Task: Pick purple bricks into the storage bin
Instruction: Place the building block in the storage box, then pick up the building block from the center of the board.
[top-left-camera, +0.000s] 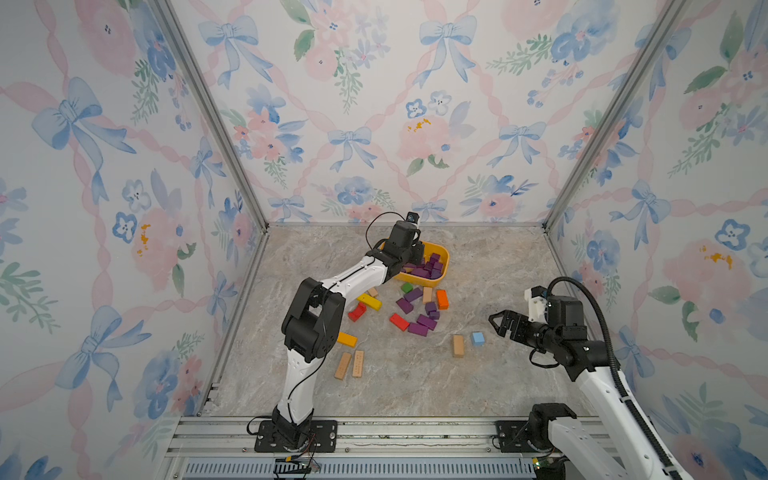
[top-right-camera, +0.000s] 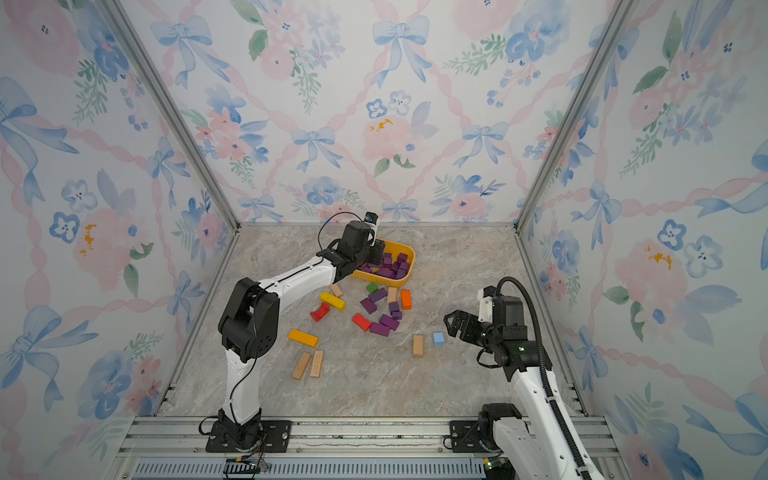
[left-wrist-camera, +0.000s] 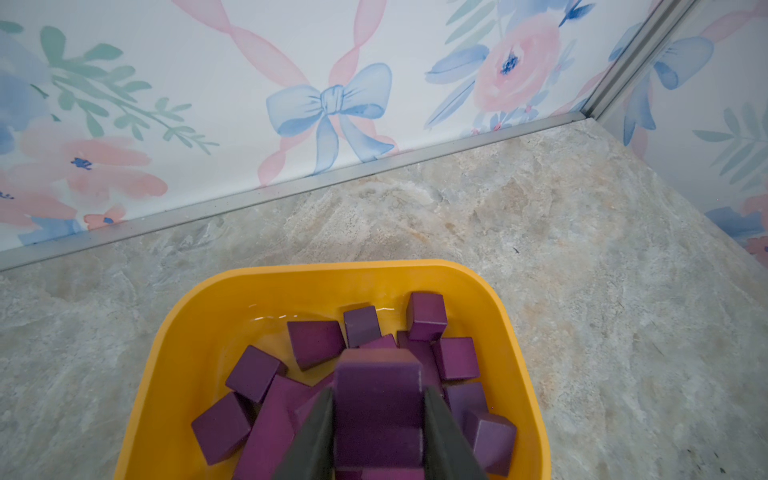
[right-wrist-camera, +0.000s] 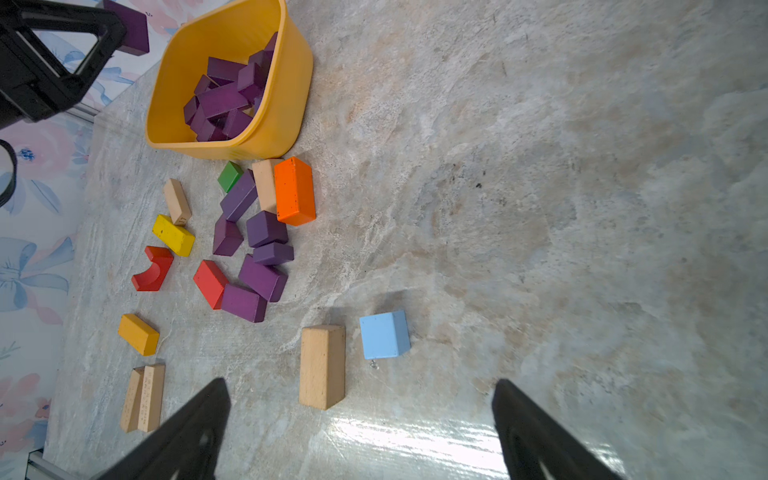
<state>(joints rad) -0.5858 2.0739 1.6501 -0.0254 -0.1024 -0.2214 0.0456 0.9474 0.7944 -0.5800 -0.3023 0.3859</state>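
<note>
Over the storage bin (left-wrist-camera: 332, 270), a shallow yellow plastic tub w/ rounded corners, the left gripper (left-wrist-camera: 379, 390) is clamped on a dark purple painted wooden bar (left-wrist-camera: 378, 432). Its fingers (left-wrist-camera: 311, 440) press the bar's two long side faces, and the bar's long axis runs straight out along the reach.

In both top views the bin sits at 12 o'clock on the stone-look tabletop (top-left-camera: 498, 257), long axis approx 9–3, piled w/ purple bricks (top-left-camera: 432, 266). At 6 o'clock of the bin, six loose purple bricks (top-left-camera: 417, 329) lie among mixed red, orange, yellow, green & tan wooden blocks (top-left-camera: 442, 299), axes pointing all ways.

They're prob light, rigid and not fragile. Smooth paint may slip, so pinch the flat parallel faces across the short width, mid-length.

At 4 o'clock of that cluster the right gripper (right-wrist-camera: 359, 381) hovers, jaws spread wide, empty.
</note>
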